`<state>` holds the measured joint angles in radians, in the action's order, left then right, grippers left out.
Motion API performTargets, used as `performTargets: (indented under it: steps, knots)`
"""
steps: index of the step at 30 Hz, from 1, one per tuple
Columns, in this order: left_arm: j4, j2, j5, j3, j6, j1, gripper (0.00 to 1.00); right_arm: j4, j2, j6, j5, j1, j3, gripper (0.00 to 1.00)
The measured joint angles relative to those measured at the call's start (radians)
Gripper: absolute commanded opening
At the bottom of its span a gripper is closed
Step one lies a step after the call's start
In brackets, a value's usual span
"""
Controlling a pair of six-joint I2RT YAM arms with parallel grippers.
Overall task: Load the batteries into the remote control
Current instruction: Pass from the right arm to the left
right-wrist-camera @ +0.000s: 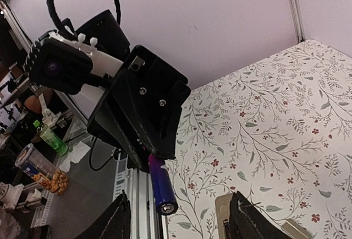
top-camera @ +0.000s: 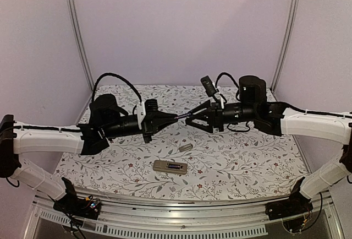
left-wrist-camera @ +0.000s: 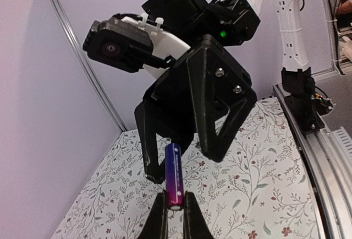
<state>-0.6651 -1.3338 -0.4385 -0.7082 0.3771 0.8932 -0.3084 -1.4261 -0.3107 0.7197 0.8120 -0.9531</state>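
Above the tabletop [top-camera: 247, 156], handover step: our L end effector [left-wrist-camera: 175, 203] pinches one battery [left-wrist-camera: 174, 173] by its end; R end effector [right-wrist-camera: 177, 211] spread around it, not touching. Remote [top-camera: 170, 166] lies below. Next we close R end effector on battery, then open L.

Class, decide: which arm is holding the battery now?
Left: the left claw is shut on the battery; the right claw stands open around its other end. The remote control lies below.
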Motion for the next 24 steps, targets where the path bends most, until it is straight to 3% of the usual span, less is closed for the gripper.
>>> performTargets:
  steps: [3, 7, 12, 17, 24]
  knots:
    - [0.055, 0.015, -0.026, 0.0, -0.073, -0.012, 0.0, 0.204, 0.053, 0.211, -0.057, 0.002, -0.047, 0.64]
    - [0.055, 0.021, -0.108, 0.006, -0.161, -0.018, 0.0, 0.385, 0.154, 0.522, -0.128, 0.019, -0.089, 0.44]
    - [0.058, 0.014, -0.156, 0.007, -0.238, -0.023, 0.0, 0.518, 0.154, 0.849, -0.26, 0.085, -0.177, 0.44]
    - [0.048, 0.008, -0.175, 0.016, -0.293, -0.036, 0.0, 0.592, 0.093, 1.001, -0.322, 0.113, -0.216, 0.42]
    - [-0.003, -0.005, -0.184, 0.042, -0.331, -0.039, 0.0, 0.621, 0.082, 1.059, -0.328, 0.126, -0.216, 0.36]
